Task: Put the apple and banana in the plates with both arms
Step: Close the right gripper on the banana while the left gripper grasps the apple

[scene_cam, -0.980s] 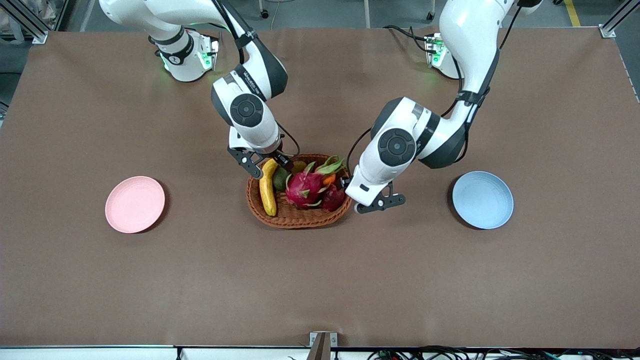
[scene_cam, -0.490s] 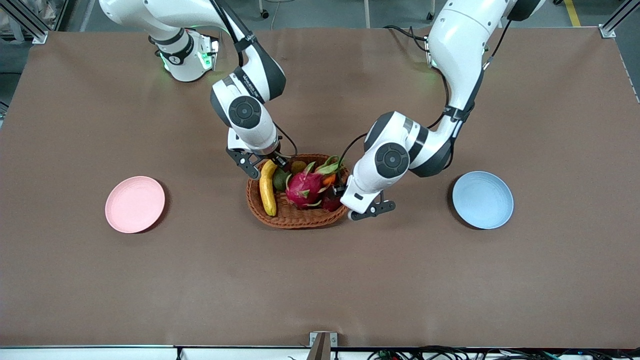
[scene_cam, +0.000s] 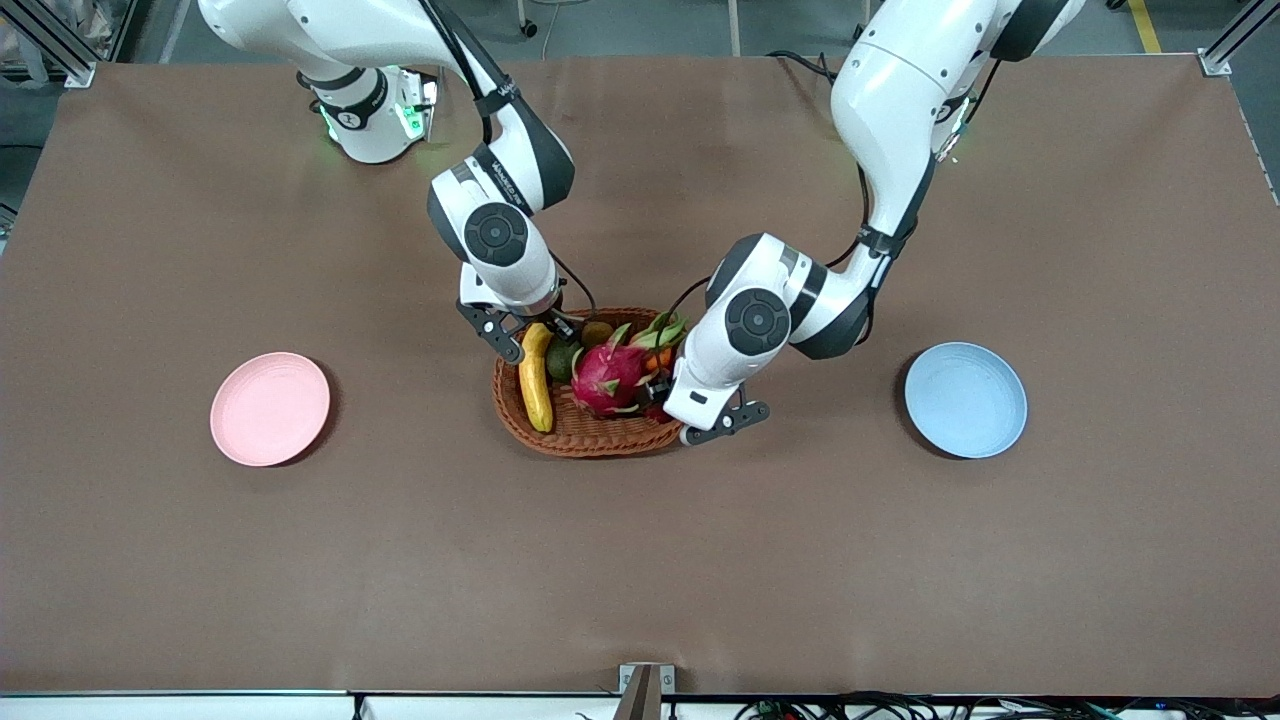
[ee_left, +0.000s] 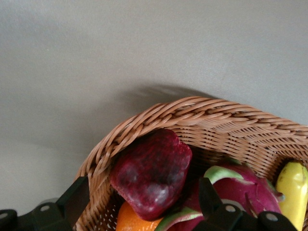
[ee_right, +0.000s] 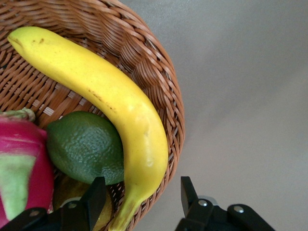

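Both fruits sit in the wicker basket [scene_cam: 580, 435]. Right gripper [ee_right: 139, 199] is spread wide, empty, straddling the banana's [ee_right: 110, 103] stem end; the banana's long axis runs away from the fingers. Left gripper [ee_left: 144, 207] is wide open, empty, with the apple [ee_left: 151, 171] directly between its fingers. Pink plate [scene_cam: 269, 408] and blue plate [scene_cam: 965, 399] are bare.

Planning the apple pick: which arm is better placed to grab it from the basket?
Left. The left gripper hangs open straddling the apple at the basket's edge; the right gripper is open around the banana's tip.
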`<state>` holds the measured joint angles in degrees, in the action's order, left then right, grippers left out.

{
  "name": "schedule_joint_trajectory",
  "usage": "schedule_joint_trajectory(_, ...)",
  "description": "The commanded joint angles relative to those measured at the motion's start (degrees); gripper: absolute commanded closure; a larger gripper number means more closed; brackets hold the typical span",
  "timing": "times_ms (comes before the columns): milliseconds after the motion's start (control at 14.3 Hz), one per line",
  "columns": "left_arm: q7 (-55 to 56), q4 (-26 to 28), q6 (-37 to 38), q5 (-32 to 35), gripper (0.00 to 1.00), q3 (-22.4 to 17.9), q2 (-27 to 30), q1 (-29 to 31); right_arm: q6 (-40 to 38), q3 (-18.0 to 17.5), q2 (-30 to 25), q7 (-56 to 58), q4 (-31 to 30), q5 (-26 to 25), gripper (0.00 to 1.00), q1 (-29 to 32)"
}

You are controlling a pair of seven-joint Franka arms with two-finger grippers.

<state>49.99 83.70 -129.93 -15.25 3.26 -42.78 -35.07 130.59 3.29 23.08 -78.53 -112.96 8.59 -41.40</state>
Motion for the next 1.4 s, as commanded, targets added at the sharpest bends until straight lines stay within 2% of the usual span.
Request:
schedule_joint_trajectory(0,1.51,-1.61,-0.59,-2.33,0.00,-0.19,-1.43,-0.26,0.37,0.23,-0.58,-0.92,-0.77,0.37,0.47,-0.70)
schedule_joint_trajectory(70,2.04,-1.61,-0.59,-2.76,0.00,-0.19,-1.43,-0.26,0.19,0.23,-0.58,-0.92,-0.77,0.46,0.57,-0.70)
schedule_joint_trajectory(210,3.00,-1.53,-0.59,-2.94,0.00,-0.19,-1.52,-0.70,0.10,0.23,-0.66,-1.01,-0.77,0.46,0.95,-0.70)
schedule_joint_trajectory(280,3.79,-1.53,-0.59,-3.03,0.00,-0.19,-1.60,-0.70,0.10,0.23,-0.66,-1.01,-0.69,0.55,1.00,-0.61)
schedule_joint_trajectory(840,6.44,-1.53,-0.59,-3.03,0.00,-0.19,-2.92,-2.19,-2.70,0.67,-2.77,-0.14,0.45,0.55,1.00,0.35)
schedule_joint_trajectory(1120,6.35,-1.35,-0.59,-3.47,0.00,-0.27,-3.27,-2.10,-11.64,0.67,-5.23,2.57,4.66,0.55,1.00,3.33)
schedule_joint_trajectory(1330,5.91,-1.09,-0.50,-3.38,0.01,-0.28,-3.19,-1.75,-17.89,0.67,-8.82,13.00,5.20,0.55,1.00,9.03)
